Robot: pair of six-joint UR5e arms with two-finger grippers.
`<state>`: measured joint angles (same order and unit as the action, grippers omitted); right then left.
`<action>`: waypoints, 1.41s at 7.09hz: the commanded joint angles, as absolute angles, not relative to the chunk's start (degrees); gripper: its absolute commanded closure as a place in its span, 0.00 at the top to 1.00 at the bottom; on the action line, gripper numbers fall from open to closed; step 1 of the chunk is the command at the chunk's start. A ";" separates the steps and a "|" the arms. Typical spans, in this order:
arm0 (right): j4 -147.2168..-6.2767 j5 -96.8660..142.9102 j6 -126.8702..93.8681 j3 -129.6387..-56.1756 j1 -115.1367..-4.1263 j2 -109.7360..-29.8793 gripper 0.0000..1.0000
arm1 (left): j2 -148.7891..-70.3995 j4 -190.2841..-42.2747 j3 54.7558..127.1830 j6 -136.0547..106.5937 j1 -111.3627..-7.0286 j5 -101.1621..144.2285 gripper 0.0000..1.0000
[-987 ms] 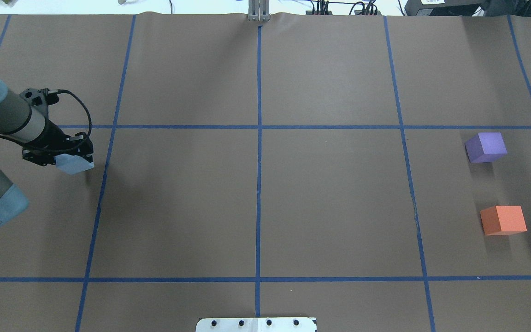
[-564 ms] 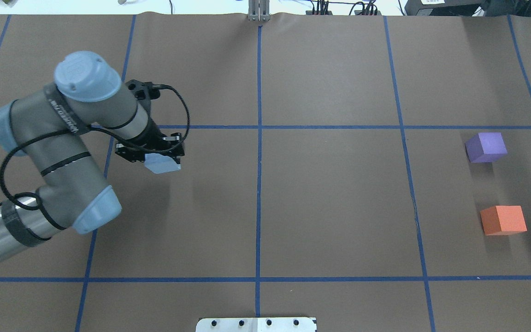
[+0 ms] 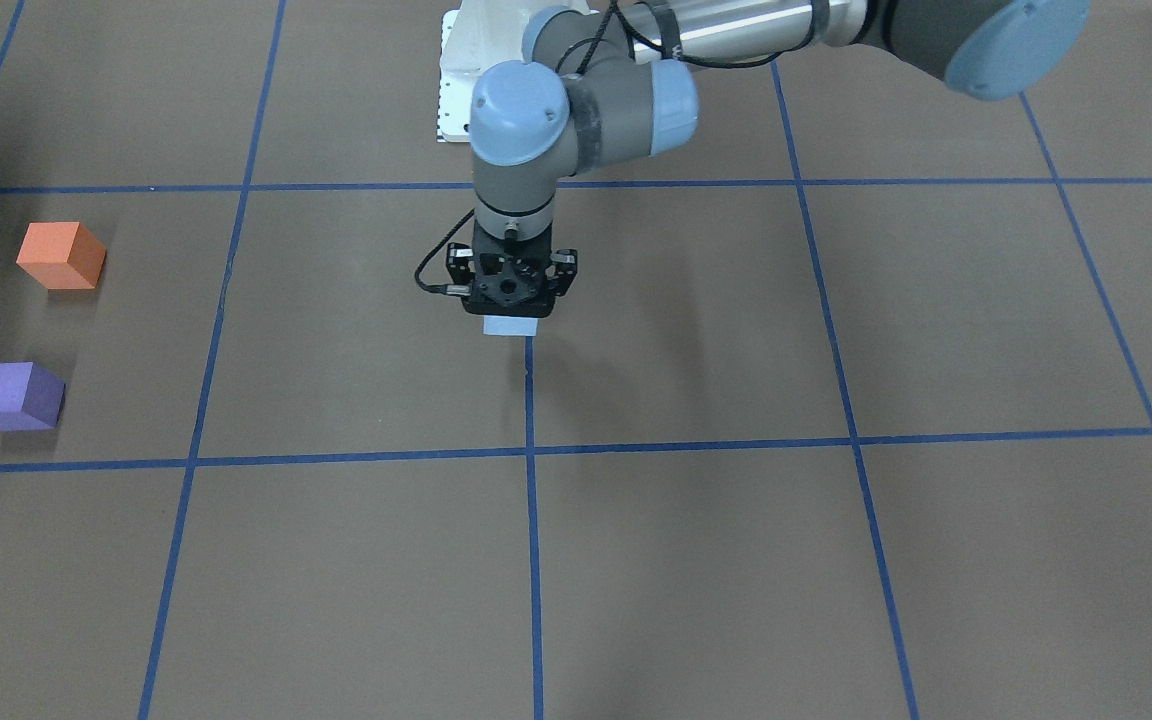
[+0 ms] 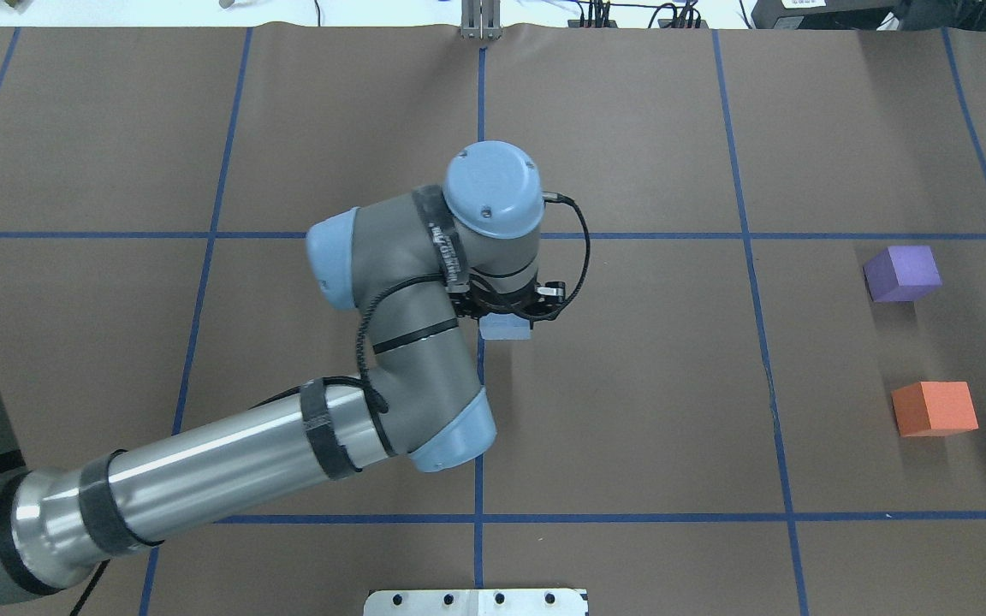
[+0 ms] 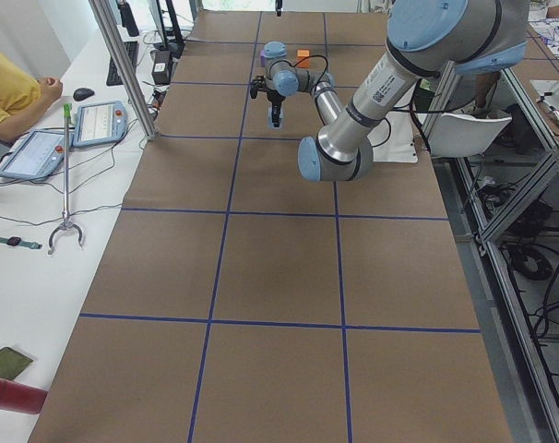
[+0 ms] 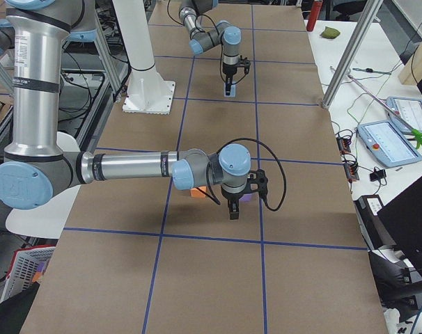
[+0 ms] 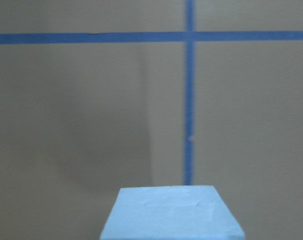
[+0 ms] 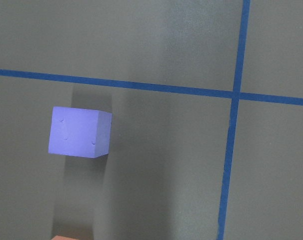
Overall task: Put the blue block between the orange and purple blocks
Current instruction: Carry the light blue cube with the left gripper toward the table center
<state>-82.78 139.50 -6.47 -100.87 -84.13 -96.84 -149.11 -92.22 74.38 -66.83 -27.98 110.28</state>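
Note:
My left gripper [image 4: 506, 322] is shut on the light blue block [image 4: 506, 330] and holds it above the table's centre line; the block also shows in the front view [image 3: 510, 326] and fills the bottom of the left wrist view [image 7: 171, 212]. The purple block [image 4: 902, 272] and the orange block [image 4: 934, 408] sit far to the right, apart, purple farther from the robot. The right wrist view looks down on the purple block [image 8: 80, 132]. My right gripper [image 6: 232, 210] shows only in the exterior right view, close to those two blocks; I cannot tell whether it is open or shut.
Brown paper with blue tape grid lines [image 4: 480, 376] covers the table. The robot's white base plate [image 4: 476, 602] is at the near edge. Tablets and tools lie on the side bench [image 5: 40, 157], off the work area.
My left arm has swept from the table's left side to the centre, carrying the blue block. The purple and orange blocks have not moved.

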 commanded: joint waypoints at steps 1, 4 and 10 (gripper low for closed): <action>-80.61 139.48 -6.77 -100.64 -84.20 -97.56 1.00 | -158.69 -95.62 60.62 -66.97 -24.19 106.82 0.00; -80.07 139.75 -6.77 -100.90 -84.20 -98.26 1.00 | -167.42 -103.43 46.25 -67.93 -21.62 102.32 0.00; -79.98 139.75 -6.59 -101.16 -84.11 -98.00 1.00 | -169.89 -103.45 42.62 -72.34 -21.18 102.22 0.85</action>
